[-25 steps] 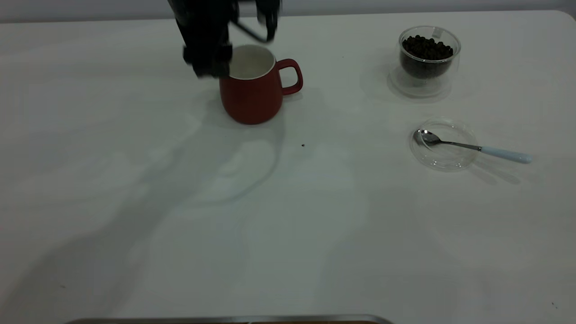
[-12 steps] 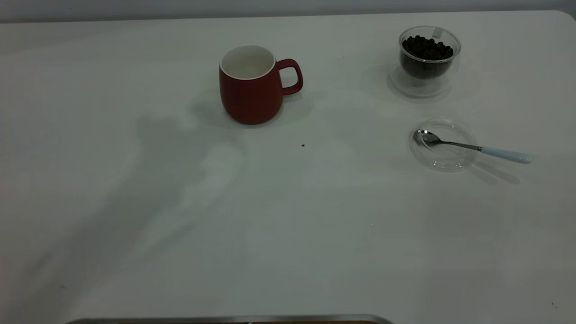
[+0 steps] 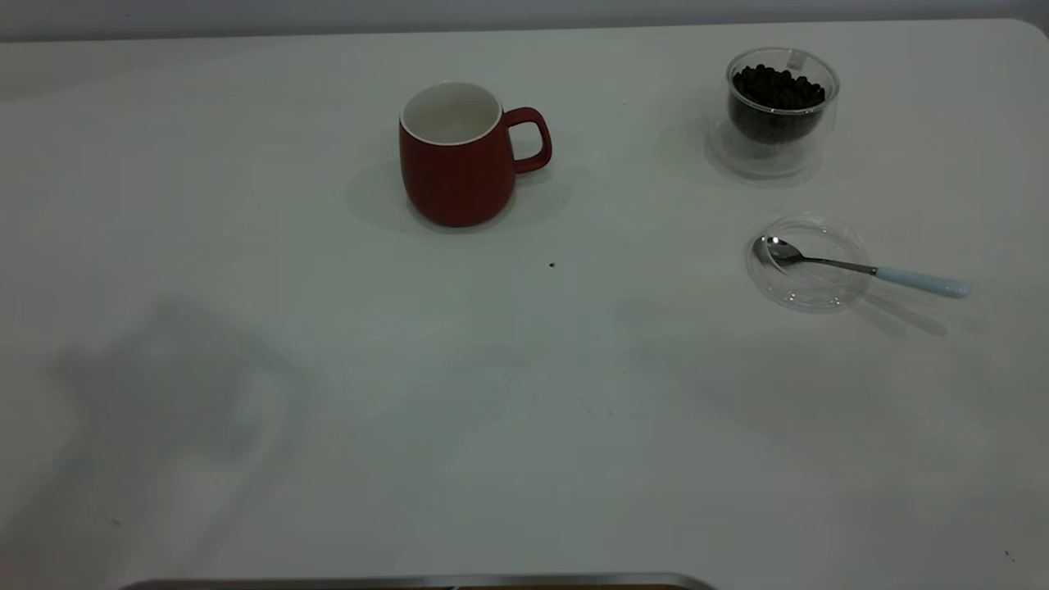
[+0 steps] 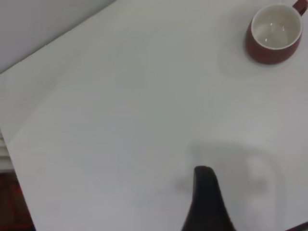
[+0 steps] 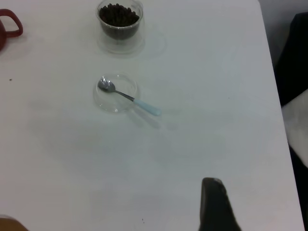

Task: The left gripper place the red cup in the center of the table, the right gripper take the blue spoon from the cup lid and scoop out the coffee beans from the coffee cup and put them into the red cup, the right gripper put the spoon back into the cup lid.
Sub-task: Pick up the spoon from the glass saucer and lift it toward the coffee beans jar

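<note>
**Red mug standing free, both grippers mostly out of sight**

The wide white table (image 3: 524, 393) carries everything. The rounded dark red ceramic mug (image 3: 456, 156) stands upright near the middle, far side, handle towards the clear double-walled glass cup (image 3: 777, 111) with dark coffee beans (image 3: 777, 88). Nearer lies the shallow clear glass lid (image 3: 807, 262); the teaspoon with pale blue handle (image 3: 860, 268) rests its bowl in it, handle over the rim. Of the left gripper (image 4: 206, 202) and the right gripper (image 5: 216, 204) only one dark finger each shows, touching nothing; their opening cannot be told. No writing is readable
</note>
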`<action>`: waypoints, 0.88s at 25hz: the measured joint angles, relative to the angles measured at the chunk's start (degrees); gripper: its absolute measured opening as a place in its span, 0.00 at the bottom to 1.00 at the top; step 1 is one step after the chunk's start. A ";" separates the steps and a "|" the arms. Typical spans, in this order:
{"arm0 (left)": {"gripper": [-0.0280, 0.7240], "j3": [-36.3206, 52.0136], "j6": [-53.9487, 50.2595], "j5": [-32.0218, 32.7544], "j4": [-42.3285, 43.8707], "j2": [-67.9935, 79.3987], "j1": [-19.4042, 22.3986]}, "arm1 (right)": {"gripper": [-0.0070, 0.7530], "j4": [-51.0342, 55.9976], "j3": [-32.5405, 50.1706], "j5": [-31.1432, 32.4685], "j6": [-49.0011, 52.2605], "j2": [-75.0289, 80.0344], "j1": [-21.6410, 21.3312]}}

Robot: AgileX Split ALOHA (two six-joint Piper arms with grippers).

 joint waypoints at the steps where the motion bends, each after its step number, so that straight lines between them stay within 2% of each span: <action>1: 0.82 1.74 -0.47 0.00 -0.13 -1.88 0.00 | 0.64 0.00 0.00 0.00 0.00 0.00 0.00; 11: 0.82 27.75 -6.66 0.00 -8.90 -26.14 0.00 | 0.64 0.00 0.00 0.00 0.00 0.00 0.00; 18: 0.82 38.17 -7.13 0.00 -11.04 -42.43 0.06 | 0.64 0.00 0.00 0.00 0.00 0.00 0.00; 20: 0.82 40.45 -7.13 0.00 -11.10 -47.18 1.27 | 0.64 0.00 0.00 0.00 0.00 0.00 0.00; 22: 0.82 42.80 -7.15 0.00 -11.10 -51.34 4.40 | 0.64 0.00 0.00 0.00 0.00 0.00 0.00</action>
